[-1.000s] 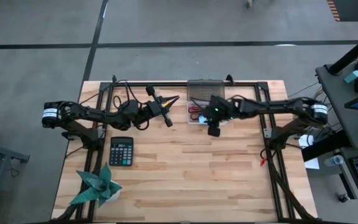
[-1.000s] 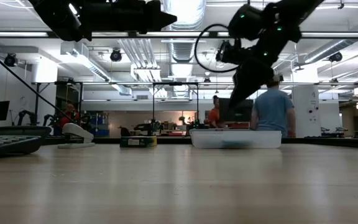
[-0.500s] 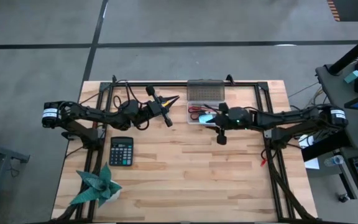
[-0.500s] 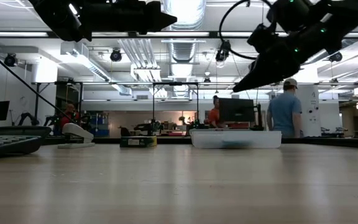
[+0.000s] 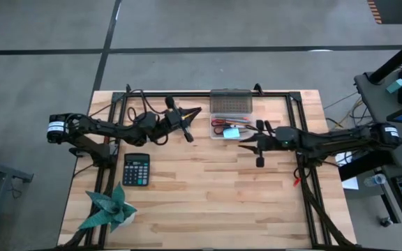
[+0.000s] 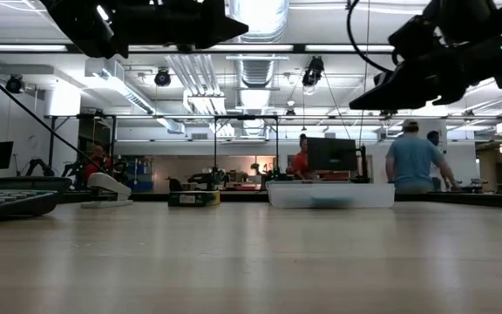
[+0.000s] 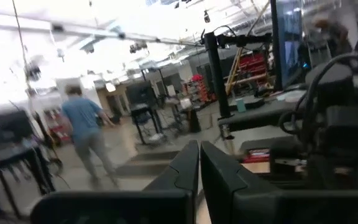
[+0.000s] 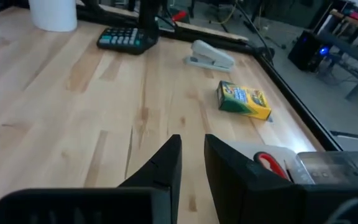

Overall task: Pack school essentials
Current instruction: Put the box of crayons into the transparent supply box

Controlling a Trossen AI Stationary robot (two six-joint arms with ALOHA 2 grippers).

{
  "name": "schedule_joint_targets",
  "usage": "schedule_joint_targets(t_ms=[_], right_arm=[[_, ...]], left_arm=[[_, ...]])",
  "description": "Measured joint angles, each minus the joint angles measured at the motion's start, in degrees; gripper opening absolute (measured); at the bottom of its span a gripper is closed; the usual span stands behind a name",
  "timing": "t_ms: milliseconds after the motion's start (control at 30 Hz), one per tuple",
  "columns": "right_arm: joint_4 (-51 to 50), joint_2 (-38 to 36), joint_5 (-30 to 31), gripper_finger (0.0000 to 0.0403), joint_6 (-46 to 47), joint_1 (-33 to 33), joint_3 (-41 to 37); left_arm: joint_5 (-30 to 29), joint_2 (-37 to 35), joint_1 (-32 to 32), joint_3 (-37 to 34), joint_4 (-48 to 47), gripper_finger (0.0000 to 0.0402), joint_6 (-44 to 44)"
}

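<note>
- Box (image 5: 229,117), clear plastic, sits at the far middle of the table (image 5: 208,202); the red-handled scissors (image 5: 221,125) and light-blue note pad (image 5: 233,132) lie inside it.
- Right gripper (image 5: 250,141) hangs just beside the box, on the near side, with its fingers a narrow gap apart and nothing in them.
- Left gripper (image 5: 194,111) hangs to the box's left, fingers pressed together, empty.
- Crayon box (image 8: 243,100) lies left of the box, by a stapler (image 8: 211,55).

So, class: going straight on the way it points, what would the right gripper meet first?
Likely the bare wooden table, as the right gripper tilts slightly down; the black calculator lies beyond. Depth unclear.
</note>
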Motion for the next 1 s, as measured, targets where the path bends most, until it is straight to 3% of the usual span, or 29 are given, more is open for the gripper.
schedule_joint_targets(t_ms=[300, 633, 1000], right_arm=[[0.19, -11.96, -1.01, 0.0059, -2.09, 1.27, -3.88], [-0.63, -20.20, -3.55, 0.0058, -2.31, 1.25, -6.20], [-0.31, -20.36, -3.50, 0.0059, -2.99, 1.25, -6.11]], left_arm=[[-0.55, 0.00, 0.00, -0.02, -10.37, 0.0000, -20.04], [-11.63, 0.00, -0.04, -0.02, -18.86, 0.0000, -39.31], [-19.54, 0.04, 0.00, 2.12, -47.44, 0.0000, -63.65]])
